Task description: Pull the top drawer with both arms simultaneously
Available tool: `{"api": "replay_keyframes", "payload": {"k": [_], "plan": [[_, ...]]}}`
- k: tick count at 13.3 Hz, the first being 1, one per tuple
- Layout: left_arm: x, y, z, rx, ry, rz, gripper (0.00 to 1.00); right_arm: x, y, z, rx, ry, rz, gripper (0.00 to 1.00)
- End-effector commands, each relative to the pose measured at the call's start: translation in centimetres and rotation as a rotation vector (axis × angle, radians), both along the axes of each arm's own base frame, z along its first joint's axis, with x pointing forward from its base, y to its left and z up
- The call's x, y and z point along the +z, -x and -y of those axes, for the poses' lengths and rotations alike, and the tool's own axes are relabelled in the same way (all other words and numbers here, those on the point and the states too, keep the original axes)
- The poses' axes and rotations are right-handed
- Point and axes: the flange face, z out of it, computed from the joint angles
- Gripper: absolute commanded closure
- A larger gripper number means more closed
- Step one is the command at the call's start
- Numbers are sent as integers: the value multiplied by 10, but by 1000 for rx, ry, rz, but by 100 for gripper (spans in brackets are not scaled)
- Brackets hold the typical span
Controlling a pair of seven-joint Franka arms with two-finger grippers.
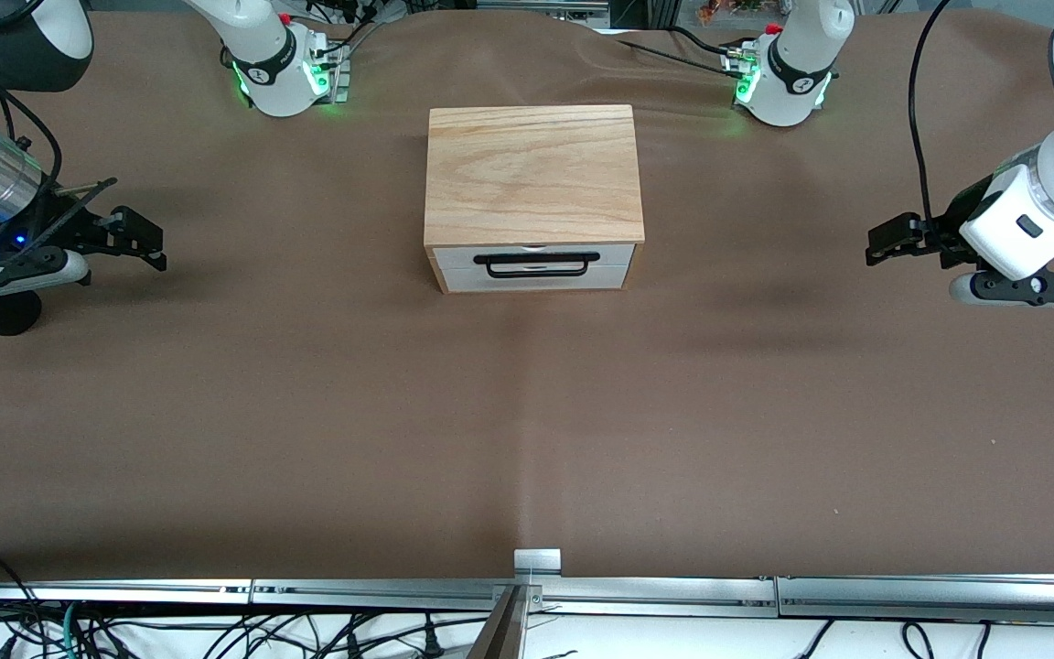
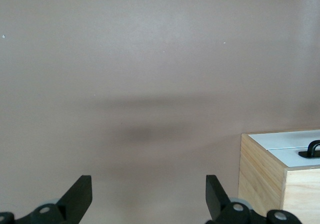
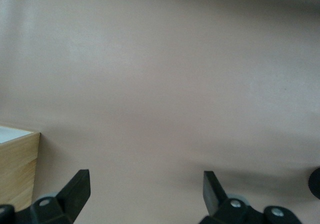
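An oak box casing (image 1: 532, 174) stands in the middle of the table. Its top drawer (image 1: 463, 257) has a white front panel and a wide black wire bar handle (image 1: 537, 264); it sits closed, flush with the casing. My left gripper (image 1: 888, 240) is open and empty above the cloth at the left arm's end of the table. My right gripper (image 1: 145, 240) is open and empty above the cloth at the right arm's end. The left wrist view shows the casing (image 2: 280, 176) with part of the handle (image 2: 312, 150) beside the open fingers (image 2: 214, 194). The right wrist view shows a casing corner (image 3: 17, 169).
The table is covered by a brown cloth (image 1: 527, 430). A lower white drawer front (image 1: 536, 278) sits under the top one. The two arm bases (image 1: 285, 69) (image 1: 788, 78) stand at the table edge farthest from the front camera. A metal rail (image 1: 536, 590) runs along the near edge.
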Motion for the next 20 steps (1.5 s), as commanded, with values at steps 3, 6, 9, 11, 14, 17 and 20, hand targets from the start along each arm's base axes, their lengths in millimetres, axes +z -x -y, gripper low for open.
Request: {"api": "replay_keyframes", "payload": {"k": [3,6,9,11,14,17,20], "plan": [[3,0,3,-31,-13,11,0,6,-3,2,4,13,2,0],[3,0,3,-29,-13,13,0,6,-3,2,5,13,3,0],[-2,-2,3,-28,-12,5,0,5,-3,2,4,13,0,0],[4,-5,4,-22,-14,16,0,4,-2,2,1,13,-8,0],[6,-5,4,-20,-13,23,0,3,-1,2,-2,13,-14,0],[6,-5,4,-20,-13,20,0,2,-1,2,-2,13,-15,0],[2,-7,4,-20,-14,13,0,2,0,2,-2,13,-17,0]]}}
